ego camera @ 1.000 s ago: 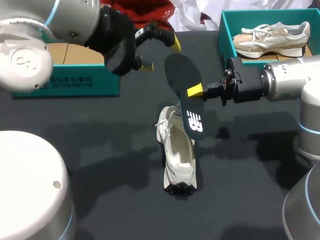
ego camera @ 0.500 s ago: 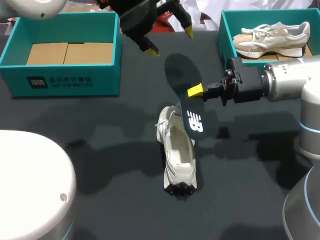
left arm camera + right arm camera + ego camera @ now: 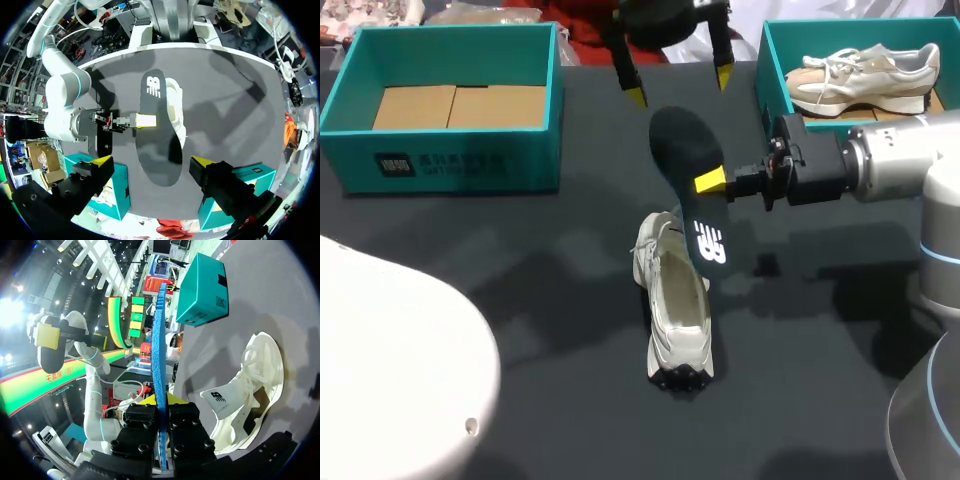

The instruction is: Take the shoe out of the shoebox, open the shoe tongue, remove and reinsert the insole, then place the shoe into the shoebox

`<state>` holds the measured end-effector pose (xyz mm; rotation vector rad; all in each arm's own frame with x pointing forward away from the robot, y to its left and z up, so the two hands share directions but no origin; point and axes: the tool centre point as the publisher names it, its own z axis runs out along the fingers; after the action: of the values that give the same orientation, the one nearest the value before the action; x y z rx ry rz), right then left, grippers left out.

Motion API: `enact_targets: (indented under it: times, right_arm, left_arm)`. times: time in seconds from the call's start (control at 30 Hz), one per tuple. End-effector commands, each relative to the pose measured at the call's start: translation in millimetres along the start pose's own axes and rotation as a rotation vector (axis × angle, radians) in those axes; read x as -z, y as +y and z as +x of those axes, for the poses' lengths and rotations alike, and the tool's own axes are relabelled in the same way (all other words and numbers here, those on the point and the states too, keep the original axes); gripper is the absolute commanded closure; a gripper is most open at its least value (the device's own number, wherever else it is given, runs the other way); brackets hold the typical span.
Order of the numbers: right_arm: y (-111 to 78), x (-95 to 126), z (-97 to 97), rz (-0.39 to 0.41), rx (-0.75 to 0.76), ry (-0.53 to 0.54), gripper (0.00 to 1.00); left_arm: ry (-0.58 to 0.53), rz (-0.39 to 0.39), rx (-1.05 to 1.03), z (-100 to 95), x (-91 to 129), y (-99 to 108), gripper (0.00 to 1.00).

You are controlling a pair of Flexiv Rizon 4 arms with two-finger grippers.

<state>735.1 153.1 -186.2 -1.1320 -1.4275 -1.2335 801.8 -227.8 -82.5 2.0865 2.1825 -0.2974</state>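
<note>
The right fingers are clamped on the insole, pinching one long edge about halfway along. In the right wrist view those fingers have the insole standing edge-on between them, its blue underside showing.

From above, the insole's dark face is turned up. The end with the white logo hangs over the laced end of the shoe, and the other end reaches away beyond the shoe. I cannot tell whether the logo end touches the shoe or clears it.

The left fingers are spread wide and hold nothing. They hang past the insole's far end, well beyond the shoe. Their own camera looks down between the two yellow tips onto the insole, with the shoe partly covered beneath it.

The shoe is white and lies out on the dark counter on its sole. In the right wrist view the shoe has its mouth open and its tongue pulled up.

Beyond the shoe on the left side sits a teal box with only brown card inside. Beyond the shoe on the right side stands a second teal box, and a second pale shoe rests in it. The right arm comes in just in front of that box.
</note>
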Motion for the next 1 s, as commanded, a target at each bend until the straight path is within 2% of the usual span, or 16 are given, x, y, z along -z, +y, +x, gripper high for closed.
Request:
enact_targets:
  times: [0.03,0.3,0.7,0.8,1.0]
  right_arm:
    - [-1.1,-1.3,-0.2,-0.003,0.000,-0.001,1.00]
    - [-1.1,-1.3,-0.2,-0.003,0.000,-0.001,1.00]
    - [-1.1,-1.3,-0.2,-0.003,0.000,-0.001,1.00]
    - [-1.1,-1.3,-0.2,-0.003,0.000,-0.001,1.00]
    - [-1.1,-1.3,-0.2,-0.003,0.000,-0.001,1.00]
  left_arm:
    - [0.377,0.008,-0.007,-9.1,-1.3,1.6,0.00]
    - [0.405,0.031,-0.015,-13.8,-2.6,-2.8,0.00]
    - [0.361,0.051,-0.033,-5.7,-1.3,-13.1,0.00]
    - [0.322,0.041,-0.040,-1.4,-0.5,-15.6,0.00]
    - [0.156,0.044,-0.052,9.5,1.9,-20.2,0.00]
